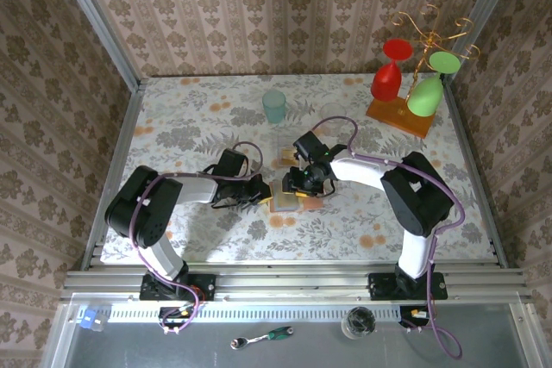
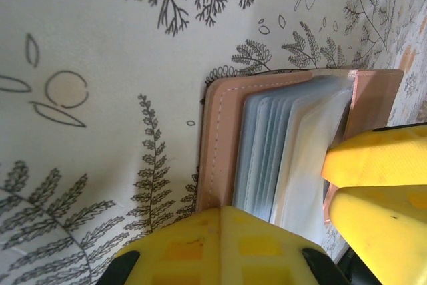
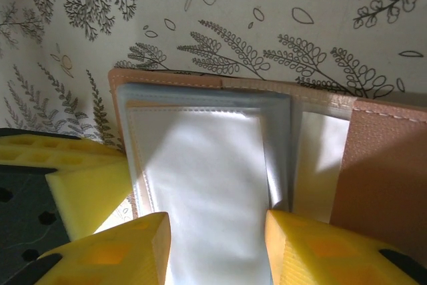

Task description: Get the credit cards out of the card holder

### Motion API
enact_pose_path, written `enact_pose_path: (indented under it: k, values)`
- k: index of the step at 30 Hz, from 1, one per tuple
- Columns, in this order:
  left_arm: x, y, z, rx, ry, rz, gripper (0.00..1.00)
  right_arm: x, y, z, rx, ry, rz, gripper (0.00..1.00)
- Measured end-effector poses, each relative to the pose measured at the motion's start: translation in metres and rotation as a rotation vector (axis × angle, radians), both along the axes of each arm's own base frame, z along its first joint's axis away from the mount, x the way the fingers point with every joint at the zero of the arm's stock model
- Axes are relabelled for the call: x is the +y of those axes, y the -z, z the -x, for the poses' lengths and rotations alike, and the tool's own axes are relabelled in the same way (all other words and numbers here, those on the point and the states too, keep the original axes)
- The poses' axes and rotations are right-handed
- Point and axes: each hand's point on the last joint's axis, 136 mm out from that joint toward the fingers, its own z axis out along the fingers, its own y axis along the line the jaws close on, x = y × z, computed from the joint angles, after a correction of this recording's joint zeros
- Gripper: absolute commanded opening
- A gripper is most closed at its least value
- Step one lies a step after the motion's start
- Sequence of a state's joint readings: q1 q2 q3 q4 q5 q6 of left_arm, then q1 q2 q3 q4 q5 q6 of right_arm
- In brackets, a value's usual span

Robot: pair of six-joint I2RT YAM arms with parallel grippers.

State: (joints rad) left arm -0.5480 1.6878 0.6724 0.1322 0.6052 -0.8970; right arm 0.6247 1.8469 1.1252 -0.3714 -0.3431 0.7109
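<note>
Card holder [image 1: 285, 202] lies open on the floral table [image 1: 172, 118], near the middle, between the 2 grippers. Tan leather cover flat on the table, stack of clear plastic sleeves [image 2: 293, 151] fanned on top.

Left gripper [image 1: 259, 191] comes in low from the left, jaws together. In the left wrist view its tip [image 2: 223, 221] sits on the near edge of the holder [image 2: 223, 145], overlapping leather and the sleeve ends.

Right gripper [image 1: 304, 180] is directly over the holder from the right side, jaws apart. In the right wrist view its 2 fingers [image 3: 120, 251] straddle the top sleeve [image 3: 207, 171], gripper centre [image 3: 217, 231] over the plastic and nothing pinched between. Leather cover [image 3: 387, 165] shows to the right of the sleeves, stitched edge along the top. The left gripper's yellow finger [image 3: 73, 178] touches the holder's left side in that view. Sleeves look glossy white, contents unreadable.

Small orange-tan card [image 1: 285, 159], or what looks like one at this size, lies on the table just behind the right gripper, apart from the holder.

Further back: teal cup [image 1: 274, 106], upright. Far right corner: orange rack base [image 1: 398, 116] with a red glass [image 1: 390, 75] and a green glass [image 1: 424, 95] hanging bowl-down.
</note>
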Motion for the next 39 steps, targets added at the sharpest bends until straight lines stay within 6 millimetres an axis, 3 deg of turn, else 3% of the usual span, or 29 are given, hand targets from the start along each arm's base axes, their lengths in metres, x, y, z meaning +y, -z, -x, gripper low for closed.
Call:
enact_pose_path:
  k: [14,19,27,39]
  values:
    - [0.005,-0.002,0.001,0.006,-0.007,-0.031,0.0,-0.003,0.002,-0.001,-0.004,0.008,0.014,0.39]
    - [0.005,-0.015,-0.002,-0.006,-0.016,-0.042,0.0,-0.006,0.005,0.0,0.003,0.013,0.018,0.39]
    - [-0.011,-0.034,-0.009,-0.043,-0.012,0.014,0.1,-0.008,0.007,0.0,0.005,0.017,0.019,0.38]
    - [-0.025,-0.029,-0.007,-0.016,-0.004,0.05,0.12,-0.008,0.009,0.0,0.004,0.018,0.008,0.38]
